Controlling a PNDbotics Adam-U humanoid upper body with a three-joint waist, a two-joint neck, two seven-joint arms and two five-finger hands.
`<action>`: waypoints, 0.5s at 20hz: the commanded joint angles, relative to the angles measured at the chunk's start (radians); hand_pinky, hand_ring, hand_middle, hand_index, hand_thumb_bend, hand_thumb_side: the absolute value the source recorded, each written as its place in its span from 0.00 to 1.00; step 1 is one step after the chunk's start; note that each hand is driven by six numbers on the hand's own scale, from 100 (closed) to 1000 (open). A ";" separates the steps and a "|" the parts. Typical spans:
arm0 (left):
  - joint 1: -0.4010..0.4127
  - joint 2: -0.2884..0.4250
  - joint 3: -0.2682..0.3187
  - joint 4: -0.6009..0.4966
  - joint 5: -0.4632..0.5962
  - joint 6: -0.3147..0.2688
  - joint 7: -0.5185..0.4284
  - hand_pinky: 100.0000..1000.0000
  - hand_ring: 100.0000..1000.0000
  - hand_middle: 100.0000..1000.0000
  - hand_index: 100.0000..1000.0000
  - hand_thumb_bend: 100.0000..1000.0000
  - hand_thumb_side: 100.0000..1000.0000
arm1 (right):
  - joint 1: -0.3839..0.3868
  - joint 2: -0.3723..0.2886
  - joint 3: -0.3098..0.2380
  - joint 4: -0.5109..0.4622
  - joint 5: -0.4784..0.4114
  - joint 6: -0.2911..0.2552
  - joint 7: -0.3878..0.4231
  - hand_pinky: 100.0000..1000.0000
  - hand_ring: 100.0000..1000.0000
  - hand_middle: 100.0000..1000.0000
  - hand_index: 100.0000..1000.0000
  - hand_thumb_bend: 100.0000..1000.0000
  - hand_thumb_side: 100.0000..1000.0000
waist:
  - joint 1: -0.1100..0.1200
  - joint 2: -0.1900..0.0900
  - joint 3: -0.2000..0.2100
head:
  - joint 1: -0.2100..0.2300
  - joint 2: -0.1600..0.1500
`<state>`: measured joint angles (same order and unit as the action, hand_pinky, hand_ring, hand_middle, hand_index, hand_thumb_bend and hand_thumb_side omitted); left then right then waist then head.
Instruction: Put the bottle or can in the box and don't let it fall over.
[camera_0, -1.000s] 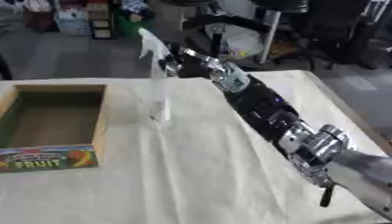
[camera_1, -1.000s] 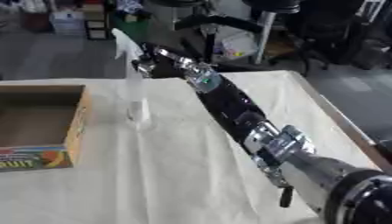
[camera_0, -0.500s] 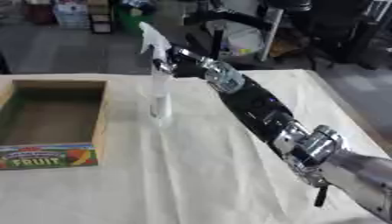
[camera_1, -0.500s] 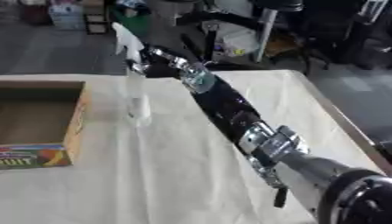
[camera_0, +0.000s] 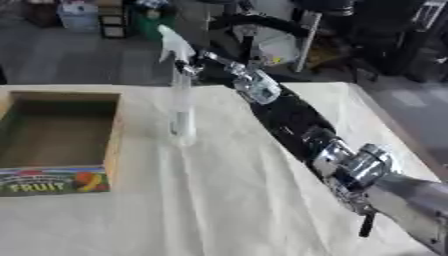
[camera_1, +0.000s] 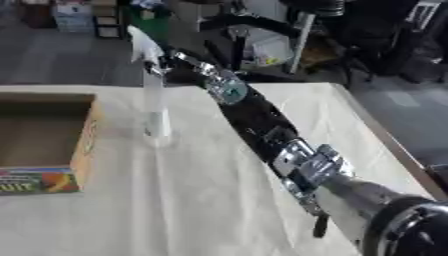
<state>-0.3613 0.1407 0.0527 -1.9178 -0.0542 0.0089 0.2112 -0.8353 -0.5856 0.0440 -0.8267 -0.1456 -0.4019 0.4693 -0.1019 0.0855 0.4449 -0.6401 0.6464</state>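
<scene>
A tall clear spray bottle (camera_0: 181, 112) with a white trigger head (camera_0: 173, 44) stands upright near the middle of the table, right of the box. My right hand (camera_0: 199, 66) reaches in from the lower right along a long black and silver arm, and its fingers curl round the bottle's neck just under the trigger. I cannot tell whether the bottle's base touches the cloth. The open cardboard box (camera_0: 114, 131), with a "FRUIT" label on its front, sits at the left with nothing in it. My left hand shows in no view.
A cream cloth (camera_0: 210, 200) covers the table. The table's right edge (camera_0: 398, 135) runs diagonally beside my arm. Chairs, stands and storage bins (camera_0: 83, 15) crowd the floor past the far edge.
My right hand has crept slightly left onto the bottle's neck. The bottle stays upright in about the same spot, and the box has not moved.
</scene>
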 joint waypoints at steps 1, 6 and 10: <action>-0.019 -0.001 -0.001 -0.017 0.000 -0.001 -0.005 0.71 0.70 0.55 0.77 0.47 0.52 | -0.025 -0.036 -0.004 -0.033 -0.014 0.008 0.006 1.00 1.00 1.00 1.00 0.00 0.42 | 0.004 -0.017 0.002 | -0.006 -0.017; -0.029 -0.008 -0.003 -0.016 -0.001 -0.003 -0.008 0.71 0.70 0.55 0.77 0.47 0.53 | -0.024 -0.030 -0.002 -0.039 -0.012 0.013 0.004 1.00 1.00 1.00 1.00 0.00 0.42 | 0.000 -0.019 0.011 | -0.012 -0.023; -0.039 -0.013 -0.005 -0.015 -0.002 -0.003 -0.013 0.71 0.70 0.55 0.77 0.47 0.52 | -0.020 -0.029 -0.003 -0.044 -0.017 0.016 0.004 1.00 1.00 1.00 1.00 0.00 0.43 | -0.004 -0.017 0.017 | -0.020 -0.029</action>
<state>-0.3818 0.1250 0.0521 -1.9175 -0.0542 0.0078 0.2029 -0.8357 -0.5855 0.0447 -0.8489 -0.1538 -0.3872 0.4744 -0.1119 0.0845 0.4611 -0.6544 0.6299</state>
